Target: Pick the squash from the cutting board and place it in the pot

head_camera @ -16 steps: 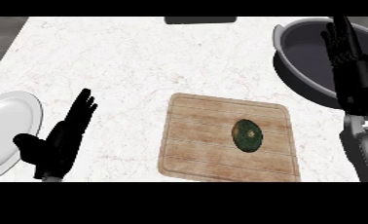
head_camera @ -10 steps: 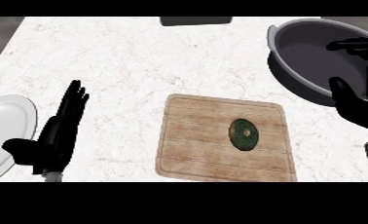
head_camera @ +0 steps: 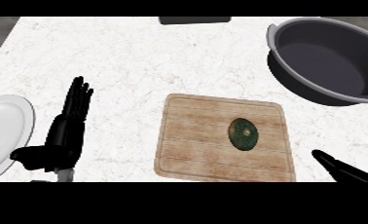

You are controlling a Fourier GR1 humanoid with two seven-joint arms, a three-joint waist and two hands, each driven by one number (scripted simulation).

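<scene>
A dark green squash (head_camera: 244,133) lies on the right half of the wooden cutting board (head_camera: 201,140). The grey pot (head_camera: 287,67) stands at the upper right, with nothing in it. My left hand (head_camera: 63,133) rests open at the lower left, fingers straight and pointing up, well left of the board. Of my right hand (head_camera: 343,168) only a black tip shows at the lower right corner, to the right of the board and below the squash; its fingers are hidden.
A white plate (head_camera: 16,125) sits at the left edge, beside my left hand. A dark flat object (head_camera: 194,20) lies at the counter's far edge. White marble counter lies between the board and the pot.
My right hand has come down from over the pot to the lower right corner, mostly out of view. The left hand has barely moved. The squash has not moved.
</scene>
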